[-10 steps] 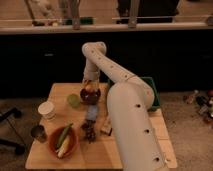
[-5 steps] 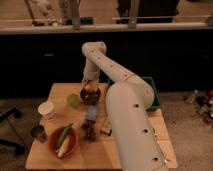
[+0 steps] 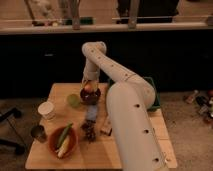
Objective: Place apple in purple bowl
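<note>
The small dark maroon-purple bowl point(image 3: 90, 96) sits on the wooden table point(image 3: 55, 155), toward its back middle. The reddish-yellow apple point(image 3: 89, 88) is at the bowl's top, inside or just over the rim. My gripper point(image 3: 88, 83) hangs straight down from the white arm, directly above the bowl and right at the apple. I cannot tell whether the apple rests in the bowl or is still held.
A pale green round thing point(image 3: 73, 100) lies left of the bowl. A white cup point(image 3: 46, 110) and a small metal cup point(image 3: 38, 132) stand at the left. An orange bowl with vegetables point(image 3: 63, 141) is front left. Small dark items point(image 3: 90, 130) lie mid-table. A green bin point(image 3: 152, 97) stands behind the arm.
</note>
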{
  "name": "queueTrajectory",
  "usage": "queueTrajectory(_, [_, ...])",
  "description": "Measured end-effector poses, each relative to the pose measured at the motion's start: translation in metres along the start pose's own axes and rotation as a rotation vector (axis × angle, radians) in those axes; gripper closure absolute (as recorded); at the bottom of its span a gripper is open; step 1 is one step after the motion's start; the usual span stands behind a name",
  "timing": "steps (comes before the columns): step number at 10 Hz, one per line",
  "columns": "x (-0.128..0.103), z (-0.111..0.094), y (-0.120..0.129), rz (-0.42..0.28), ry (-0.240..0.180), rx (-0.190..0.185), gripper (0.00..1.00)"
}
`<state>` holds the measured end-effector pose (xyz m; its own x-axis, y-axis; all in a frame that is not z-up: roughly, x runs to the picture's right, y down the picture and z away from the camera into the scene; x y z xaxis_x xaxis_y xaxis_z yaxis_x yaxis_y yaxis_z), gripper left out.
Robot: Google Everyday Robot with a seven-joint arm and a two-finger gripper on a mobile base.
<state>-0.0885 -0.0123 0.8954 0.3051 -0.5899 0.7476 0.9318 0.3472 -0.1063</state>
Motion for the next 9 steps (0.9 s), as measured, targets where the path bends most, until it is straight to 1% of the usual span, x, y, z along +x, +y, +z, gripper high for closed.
queueTrajectory(1, [0.0003, -0.0009, 0.001, 0.001, 0.001, 0.001, 0.2])
queueTrajectory(7, [0.0015, -0.0061, 0.0082, 0.006, 0.008, 0.009, 0.2])
queueTrajectory(9, [0.0013, -0.0076, 0.0107, 0.005, 0.011, 0.017, 0.2])
